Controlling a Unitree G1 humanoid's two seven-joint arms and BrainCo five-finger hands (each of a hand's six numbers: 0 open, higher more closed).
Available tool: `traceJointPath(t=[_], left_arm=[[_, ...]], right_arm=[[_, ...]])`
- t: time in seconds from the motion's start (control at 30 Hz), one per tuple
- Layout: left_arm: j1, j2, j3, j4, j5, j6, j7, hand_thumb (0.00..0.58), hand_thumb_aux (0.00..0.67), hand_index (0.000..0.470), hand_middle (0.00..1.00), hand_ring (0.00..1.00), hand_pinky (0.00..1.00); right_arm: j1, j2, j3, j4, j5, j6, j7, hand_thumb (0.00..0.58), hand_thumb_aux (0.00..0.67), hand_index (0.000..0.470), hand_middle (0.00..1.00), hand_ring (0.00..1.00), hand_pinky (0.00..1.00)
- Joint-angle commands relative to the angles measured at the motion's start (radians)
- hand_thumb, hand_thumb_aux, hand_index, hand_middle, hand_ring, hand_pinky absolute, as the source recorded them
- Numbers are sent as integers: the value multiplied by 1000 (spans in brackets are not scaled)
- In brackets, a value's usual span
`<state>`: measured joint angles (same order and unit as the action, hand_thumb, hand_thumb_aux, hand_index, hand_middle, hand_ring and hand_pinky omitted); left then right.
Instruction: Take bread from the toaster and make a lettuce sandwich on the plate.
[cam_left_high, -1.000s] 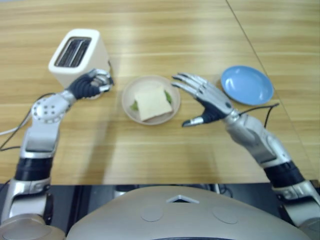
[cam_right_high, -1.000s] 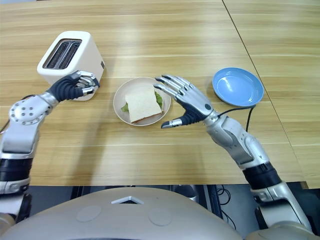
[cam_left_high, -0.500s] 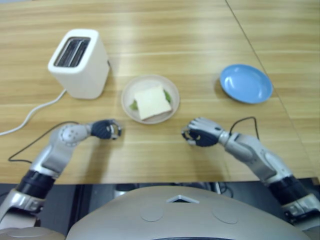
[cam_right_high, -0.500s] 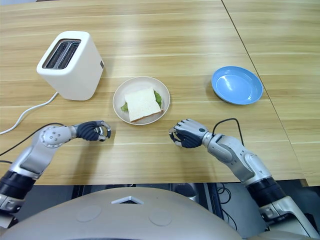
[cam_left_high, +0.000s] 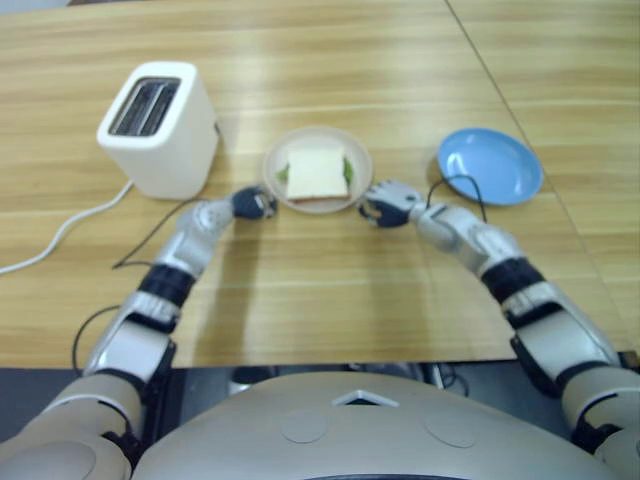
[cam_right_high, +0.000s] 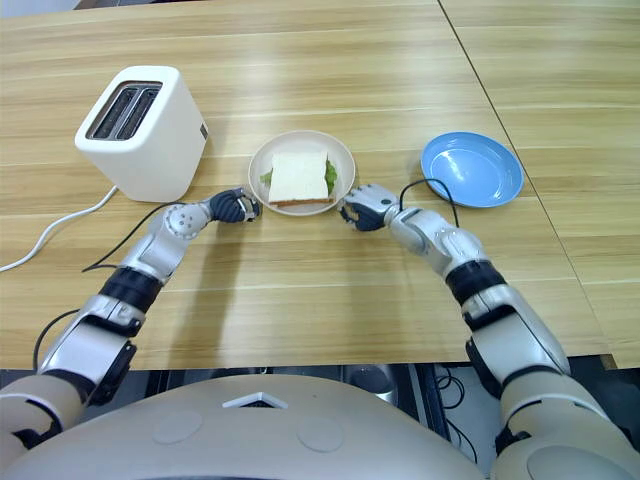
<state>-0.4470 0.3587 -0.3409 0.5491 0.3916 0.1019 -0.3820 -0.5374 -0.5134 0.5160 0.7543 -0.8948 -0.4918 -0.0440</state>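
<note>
Two fists, left hand (cam_right_high: 236, 206) and right hand (cam_right_high: 364, 205), beside the plate (cam_right_high: 300, 139).

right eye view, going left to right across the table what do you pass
toaster → left robot hand → beige plate holding the sandwich → right robot hand → blue plate

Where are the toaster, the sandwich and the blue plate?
toaster (cam_right_high: 150, 155), right eye view, on its white front wall.
sandwich (cam_right_high: 298, 177), right eye view, on the top bread slice.
blue plate (cam_right_high: 472, 172), right eye view, on its bare middle.
</note>
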Motion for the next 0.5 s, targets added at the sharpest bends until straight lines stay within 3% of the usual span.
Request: traceJointPath(t=[0.03, 0.07, 0.1, 0.13, 0.2, 0.23, 0.3, 0.4, 0.5], left_arm=[[-72, -37, 36, 114, -14, -43, 90, 506, 431, 296, 1000, 1000, 1000], [-84, -41, 45, 132, -16, -51, 110, 438, 339, 233, 1000, 1000, 1000], [-92, -41, 53, 142, -18, -63, 128, 156, 97, 67, 1000, 1000, 1000], [-96, -40, 66, 142, -25, -79, 149, 0, 0, 0, 1000, 1000, 1000], [-97, -37, 100, 123, -43, -118, 197, 0, 0, 0, 973, 973, 973], [-96, -38, 119, 109, -54, -153, 224, 0, 0, 0, 0, 0, 0], [-91, -47, 158, 81, -85, -221, 269, 0, 0, 0, 0, 0, 0], [-90, -97, 257, 59, -191, -342, 333, 0, 0, 0, 0, 0, 0], [-100, -150, 325, 99, -282, -414, 337, 0, 0, 0, 0, 0, 0]], right_arm=[[-127, 11, 49, 184, -69, 20, -164, 580, 670, 460, 988, 988, 988], [-148, 6, 58, 210, -79, 28, -207, 511, 439, 301, 133, 133, 133], [-161, 0, 60, 228, -81, 30, -244, 27, 16, 11, 0, 0, 0], [-164, -9, 55, 235, -72, 21, -269, 0, 0, 0, 0, 0, 0], [-152, -30, 30, 223, -37, -9, -301, 0, 0, 0, 0, 0, 0], [-134, -42, 8, 206, -4, -36, -307, 0, 0, 0, 0, 0, 0], [-91, -54, -54, 165, 98, -104, -304, 0, 0, 0, 0, 0, 0], [42, -13, -237, 27, 448, -230, -220, 0, 0, 0, 0, 0, 0], [143, 64, -340, -86, 723, -230, -77, 0, 0, 0, 0, 0, 0]])
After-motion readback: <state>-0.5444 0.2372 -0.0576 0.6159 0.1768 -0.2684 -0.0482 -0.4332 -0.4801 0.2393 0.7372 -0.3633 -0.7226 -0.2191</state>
